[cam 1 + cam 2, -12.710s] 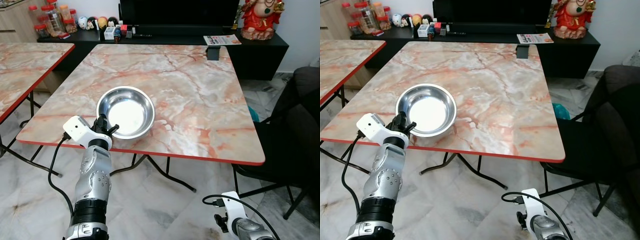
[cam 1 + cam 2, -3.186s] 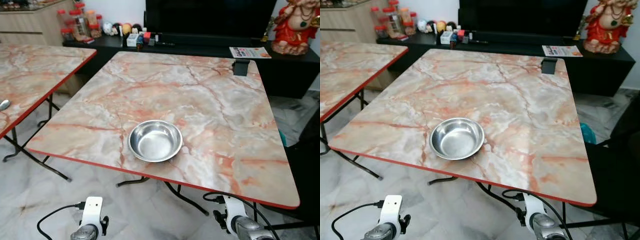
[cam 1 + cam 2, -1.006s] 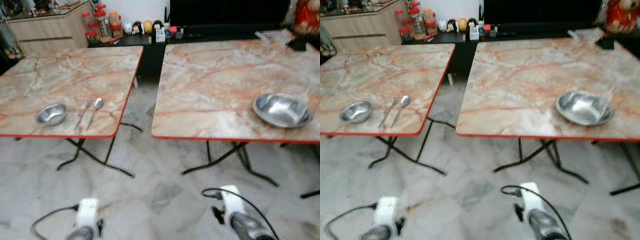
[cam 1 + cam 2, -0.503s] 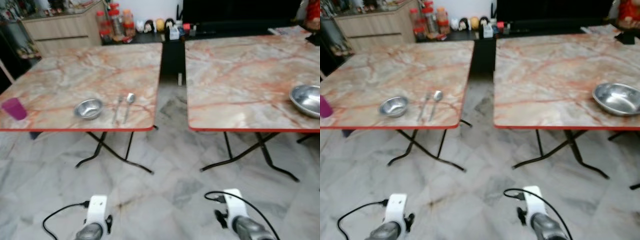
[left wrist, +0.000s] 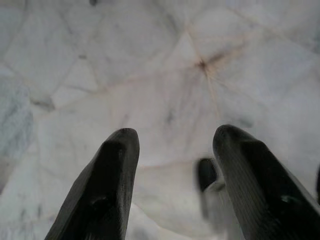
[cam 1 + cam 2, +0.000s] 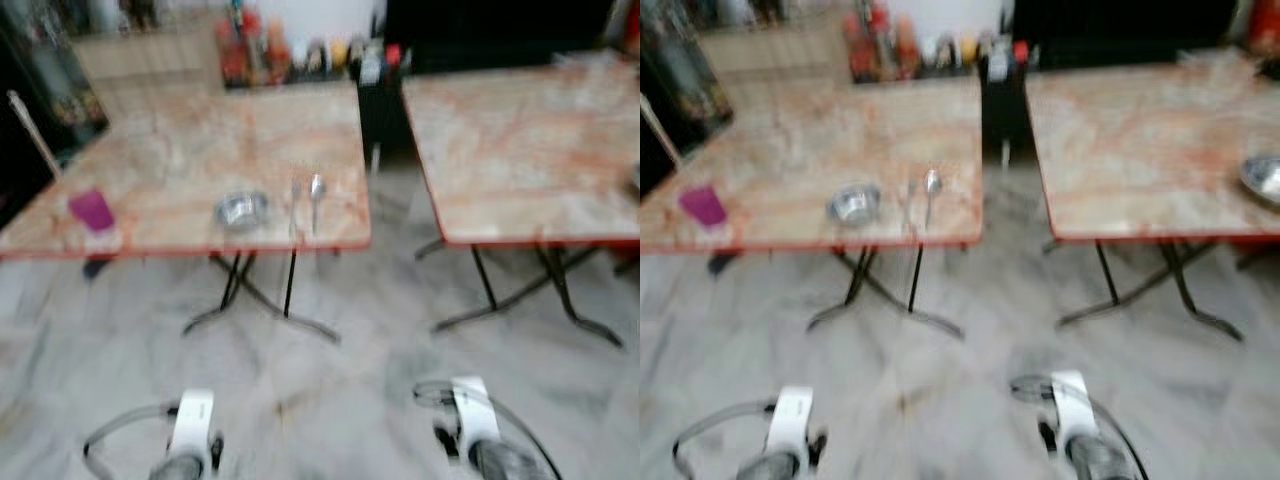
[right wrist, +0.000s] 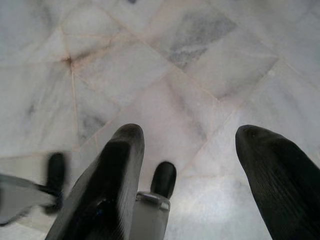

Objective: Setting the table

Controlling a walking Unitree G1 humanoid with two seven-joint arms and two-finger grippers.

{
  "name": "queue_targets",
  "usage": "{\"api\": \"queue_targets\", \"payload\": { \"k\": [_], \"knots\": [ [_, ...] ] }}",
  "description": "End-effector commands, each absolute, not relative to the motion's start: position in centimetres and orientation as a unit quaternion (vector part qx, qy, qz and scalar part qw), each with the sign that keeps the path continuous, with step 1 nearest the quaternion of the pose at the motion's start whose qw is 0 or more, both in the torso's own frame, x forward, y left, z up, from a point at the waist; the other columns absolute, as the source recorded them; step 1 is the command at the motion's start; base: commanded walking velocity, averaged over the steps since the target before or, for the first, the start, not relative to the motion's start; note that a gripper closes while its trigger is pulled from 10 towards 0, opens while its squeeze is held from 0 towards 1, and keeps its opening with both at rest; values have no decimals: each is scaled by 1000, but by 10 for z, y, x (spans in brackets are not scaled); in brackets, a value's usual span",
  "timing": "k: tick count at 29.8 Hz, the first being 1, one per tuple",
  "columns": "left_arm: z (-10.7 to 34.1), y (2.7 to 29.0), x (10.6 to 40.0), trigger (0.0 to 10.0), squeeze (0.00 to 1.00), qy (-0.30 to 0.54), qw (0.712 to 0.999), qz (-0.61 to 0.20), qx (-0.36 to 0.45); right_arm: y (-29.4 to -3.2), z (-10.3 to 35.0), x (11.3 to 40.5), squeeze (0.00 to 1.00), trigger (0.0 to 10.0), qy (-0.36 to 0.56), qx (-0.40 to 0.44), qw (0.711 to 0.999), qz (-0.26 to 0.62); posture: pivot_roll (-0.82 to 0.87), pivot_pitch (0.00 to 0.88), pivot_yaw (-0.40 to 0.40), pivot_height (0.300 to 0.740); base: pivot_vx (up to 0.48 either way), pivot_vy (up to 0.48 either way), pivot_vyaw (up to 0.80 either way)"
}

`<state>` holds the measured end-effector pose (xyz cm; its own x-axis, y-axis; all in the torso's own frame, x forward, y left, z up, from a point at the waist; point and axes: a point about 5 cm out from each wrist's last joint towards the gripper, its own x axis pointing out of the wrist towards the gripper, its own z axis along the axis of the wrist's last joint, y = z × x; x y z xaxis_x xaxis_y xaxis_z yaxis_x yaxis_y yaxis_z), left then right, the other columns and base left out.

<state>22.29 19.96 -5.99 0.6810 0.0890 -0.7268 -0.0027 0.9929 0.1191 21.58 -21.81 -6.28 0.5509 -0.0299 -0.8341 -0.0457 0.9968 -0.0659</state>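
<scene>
Blurred shot. Two marble-pattern folding tables with red edges stand side by side on a pale marble floor point(image 6: 970, 340), a gap between them. The left table point(image 6: 790, 130) carries a purple cup point(image 6: 704, 206) near its left end, a small steel bowl point(image 6: 854, 203) near the front edge, and a fork point(image 6: 910, 205) and spoon point(image 6: 930, 190) just beside the bowl. The right table point(image 6: 1140, 130) holds a larger steel bowl point(image 6: 1263, 177), cut off by the frame edge. Jars point(image 6: 875, 45) stand on a dark cabinet behind. Both arms hang low over the floor.

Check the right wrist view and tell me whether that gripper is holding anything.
No, the right gripper is open, with bare marble floor between its fingers.
</scene>
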Motion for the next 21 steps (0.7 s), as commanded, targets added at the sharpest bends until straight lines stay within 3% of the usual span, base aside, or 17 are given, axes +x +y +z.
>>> {"api": "queue_targets", "payload": {
  "k": [1,6,21],
  "knots": [
    [-62,214,215,10000,0,413,908,40,60,-206,-61,223,0,10000,463,-32,886,18,-21,0,52,740,0,435,0],
    [-63,216,213,10000,0,415,907,41,60,-206,-60,224,0,10000,461,-33,886,19,-19,0,50,740,0,433,0],
    [-64,226,207,10000,0,409,910,49,51,-206,-59,226,0,10000,456,-27,889,21,-7,0,48,740,0,0,0]
  ]
}}
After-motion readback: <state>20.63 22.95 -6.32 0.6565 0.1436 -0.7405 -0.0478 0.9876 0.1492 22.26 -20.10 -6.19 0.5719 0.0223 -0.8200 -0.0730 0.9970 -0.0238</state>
